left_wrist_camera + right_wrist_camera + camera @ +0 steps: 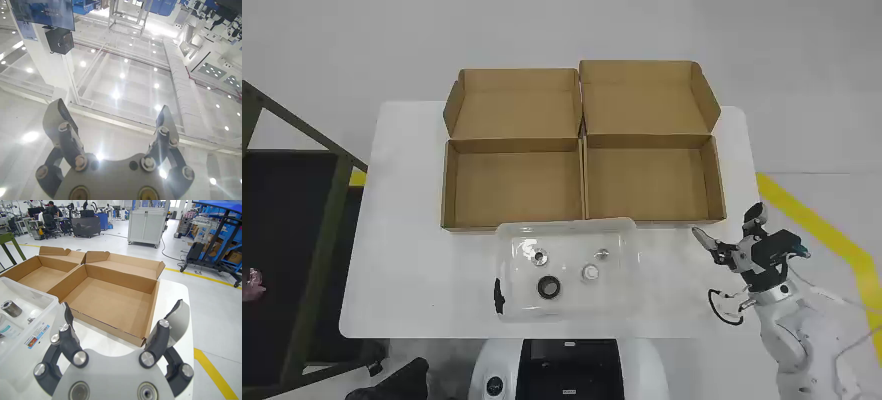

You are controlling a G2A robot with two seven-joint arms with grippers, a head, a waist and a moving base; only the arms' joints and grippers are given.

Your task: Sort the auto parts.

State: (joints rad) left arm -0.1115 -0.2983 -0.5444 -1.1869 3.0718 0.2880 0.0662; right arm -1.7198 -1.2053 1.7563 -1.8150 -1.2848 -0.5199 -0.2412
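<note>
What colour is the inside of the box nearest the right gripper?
Plain brown; the box shows best in the right wrist view.

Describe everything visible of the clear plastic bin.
The clear plastic bin is a shallow, lidless, round-cornered rectangular tub, flat on the white table right before the two open cardboard boxes. Four small parts lie apart inside, including a dark ring and a metal cylinder. A printed label is on one wall.
</note>
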